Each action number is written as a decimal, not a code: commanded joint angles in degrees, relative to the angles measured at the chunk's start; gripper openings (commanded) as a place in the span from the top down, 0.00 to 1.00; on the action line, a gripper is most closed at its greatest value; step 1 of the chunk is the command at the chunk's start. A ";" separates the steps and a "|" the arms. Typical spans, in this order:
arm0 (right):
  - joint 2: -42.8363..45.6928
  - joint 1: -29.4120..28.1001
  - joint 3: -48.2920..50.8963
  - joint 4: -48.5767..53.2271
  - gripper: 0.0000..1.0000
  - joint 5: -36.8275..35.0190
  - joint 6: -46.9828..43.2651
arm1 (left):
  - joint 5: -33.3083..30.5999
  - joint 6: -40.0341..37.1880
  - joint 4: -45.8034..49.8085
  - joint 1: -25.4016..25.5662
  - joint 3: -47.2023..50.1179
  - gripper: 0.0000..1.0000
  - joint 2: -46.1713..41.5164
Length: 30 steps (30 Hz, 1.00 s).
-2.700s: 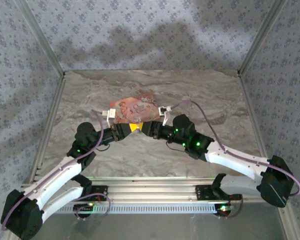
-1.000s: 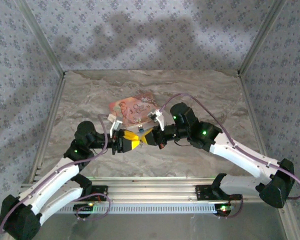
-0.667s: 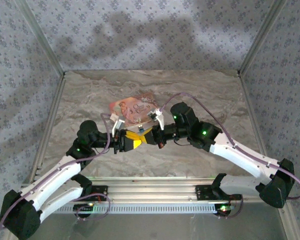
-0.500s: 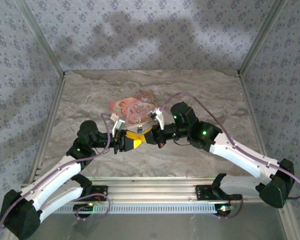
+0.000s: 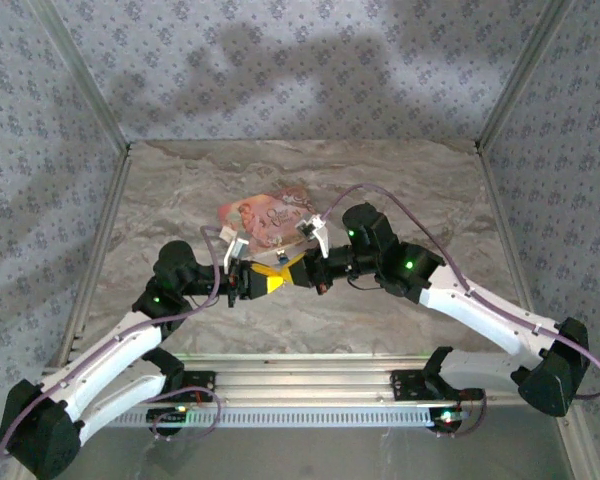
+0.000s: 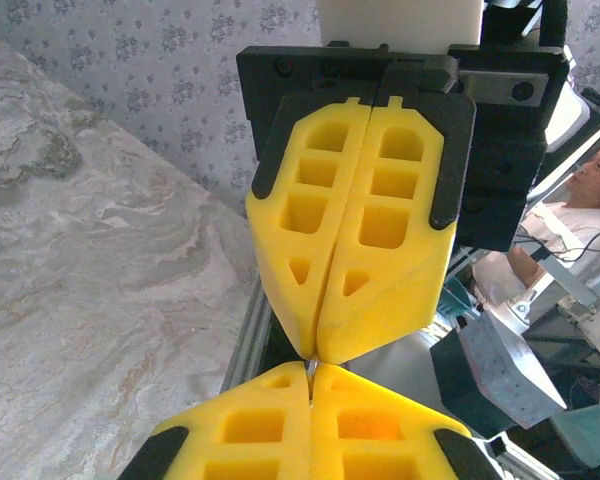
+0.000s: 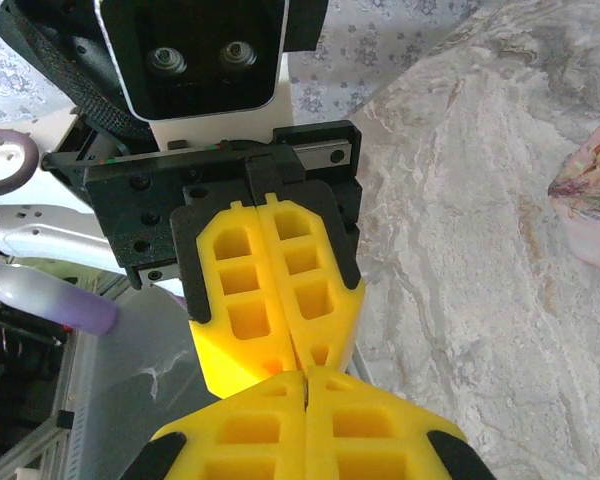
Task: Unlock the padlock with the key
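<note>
Looking from above, we count two white-and-black arms, two purple cables and one flat pink box (image 5: pixel 265 213) on a marbled stone-look table (image 5: pixel 400 190), with floral-patterned walls (image 5: pixel 280 70) on three sides. The left gripper (image 5: pixel 272 283) and right gripper (image 5: pixel 292 272) meet tip to tip just near of the box. A tiny blue speck (image 5: pixel 279 253) between the tips and the box may be the padlock; it is too small for us to be sure.

From the left wrist we see four yellow plastic fingers (image 6: pixel 390 230). The left gripper (image 6: pixel 311 372) rises from the bottom edge, and the right gripper (image 6: pixel 316 355) points down at it. Both pairs are pressed flat together. Each facing finger is moulded with three squarish pockets and one triangular one, and tapers to a wedge. One thin, pale, shiny sliver, the key (image 6: pixel 310 367), sits where the four tips meet. We cannot tell which pair pinches it.

From the right wrist we again count four yellow fingers. The right gripper (image 7: pixel 307 378) is below with its jaws pressed together, and the left gripper (image 7: pixel 298 362) is above, likewise closed, in a black housing. One corner of the box (image 7: pixel 592 215) lies at the right edge.
</note>
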State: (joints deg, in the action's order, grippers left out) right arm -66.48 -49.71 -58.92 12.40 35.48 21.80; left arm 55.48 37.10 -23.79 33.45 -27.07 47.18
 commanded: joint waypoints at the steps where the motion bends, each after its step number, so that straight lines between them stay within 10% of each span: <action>1: 1.10 0.44 0.54 -3.13 0.79 -1.40 1.96 | -1.95 -0.93 0.73 0.17 -0.60 1.00 -1.20; 4: 2.25 2.22 0.73 -2.44 0.45 -5.28 3.89 | -4.75 -2.81 6.65 -0.92 -0.88 1.00 -1.81; 10: 0.69 11.87 -1.39 9.51 0.29 -19.59 8.86 | -10.93 0.46 14.72 -11.60 2.52 1.00 -4.00; 20: -26.54 23.40 -16.73 15.84 0.30 -25.78 9.07 | -26.24 0.90 27.14 -30.86 1.57 1.00 4.35; 30: -50.55 25.15 -33.42 13.62 0.39 -18.96 5.46 | -32.47 -6.10 22.54 -31.21 -6.20 1.00 23.85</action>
State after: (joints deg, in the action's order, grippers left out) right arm -114.85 -25.10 -90.98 26.13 13.30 28.25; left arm 24.97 33.89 1.19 1.78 -30.09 67.83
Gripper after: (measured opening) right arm 0.620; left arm 0.059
